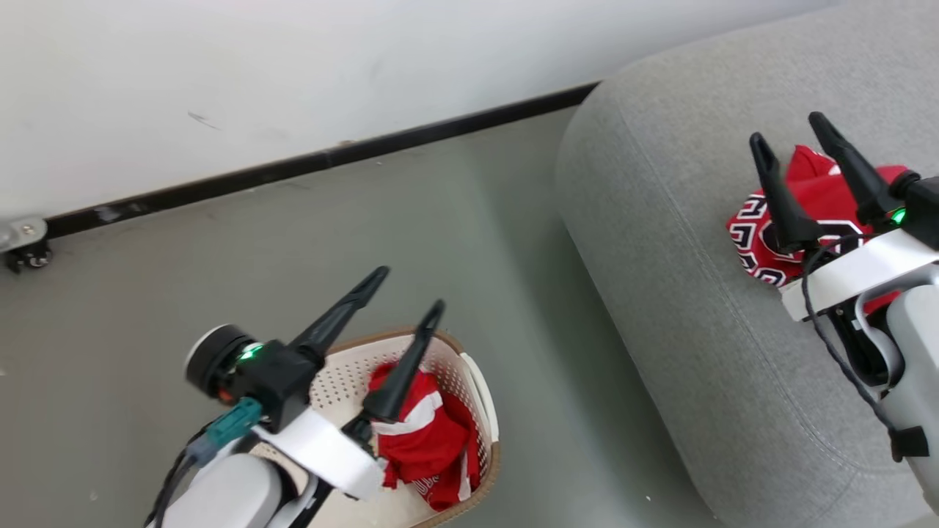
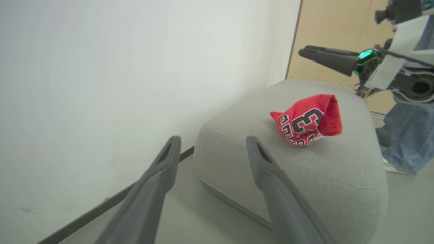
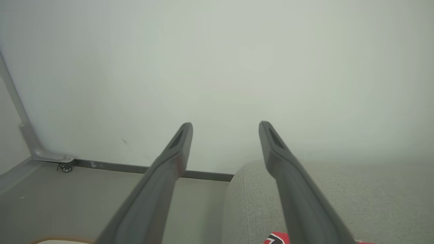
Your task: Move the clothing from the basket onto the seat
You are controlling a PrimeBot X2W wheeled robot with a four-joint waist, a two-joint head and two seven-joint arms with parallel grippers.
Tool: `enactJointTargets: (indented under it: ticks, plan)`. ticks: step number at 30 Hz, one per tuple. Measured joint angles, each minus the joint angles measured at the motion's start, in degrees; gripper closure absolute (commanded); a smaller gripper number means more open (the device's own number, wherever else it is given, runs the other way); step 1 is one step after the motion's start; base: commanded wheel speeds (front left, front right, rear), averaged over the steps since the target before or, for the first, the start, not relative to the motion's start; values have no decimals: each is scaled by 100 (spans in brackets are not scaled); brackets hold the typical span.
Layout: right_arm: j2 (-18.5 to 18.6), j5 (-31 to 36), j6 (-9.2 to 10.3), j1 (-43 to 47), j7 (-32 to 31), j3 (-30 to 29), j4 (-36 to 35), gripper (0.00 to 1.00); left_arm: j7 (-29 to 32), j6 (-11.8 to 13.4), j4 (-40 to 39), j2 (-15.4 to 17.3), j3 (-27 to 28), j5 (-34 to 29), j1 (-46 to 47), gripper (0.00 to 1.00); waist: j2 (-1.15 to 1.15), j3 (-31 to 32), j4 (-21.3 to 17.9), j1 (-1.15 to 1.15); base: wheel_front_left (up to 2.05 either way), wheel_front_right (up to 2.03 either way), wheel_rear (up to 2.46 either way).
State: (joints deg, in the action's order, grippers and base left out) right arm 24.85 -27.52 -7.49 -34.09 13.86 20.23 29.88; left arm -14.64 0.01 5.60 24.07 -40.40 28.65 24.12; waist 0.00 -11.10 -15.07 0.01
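A crumpled red jersey [image 1: 814, 202] with black-and-white numbers lies on the grey seat [image 1: 682, 293]; the left wrist view shows the jersey [image 2: 308, 120] on the seat's [image 2: 298, 173] top. My right gripper [image 1: 788, 136] hovers above it, open, with nothing between its fingers, and appears from the side [image 2: 305, 51] too. Red shorts [image 1: 425, 433] with white stripes lie bunched in the cream basket [image 1: 480, 389] on the floor. My left gripper [image 1: 411, 290] hangs open and empty above the basket. A sliver of jersey [image 3: 276, 238] shows at the right wrist view's bottom edge.
A white wall with a dark baseboard [image 1: 315, 161] runs behind the grey floor [image 1: 469, 242]. A castor on a metal foot [image 1: 26, 246] stands at the far left. A person's leg in jeans [image 2: 405, 139] stands beyond the seat, before a wooden panel [image 2: 339, 30].
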Motion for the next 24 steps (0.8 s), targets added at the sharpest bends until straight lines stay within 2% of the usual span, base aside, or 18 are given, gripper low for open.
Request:
enactJointTargets:
  ticks: [6,15,24]
  plan:
    - [-154,87,0,17,0,86,-3,0,0,282,25,40,501,51,-441,0,0,204,236,0,0,0,0]
    - [-427,282,0,458,0,14,86,0,0,769,286,-85,1188,238,-1129,0,0,515,581,0,0,0,0]
    - [-586,575,0,970,1,-296,216,0,0,1040,392,-129,1669,141,-1510,0,0,806,869,0,0,0,0]
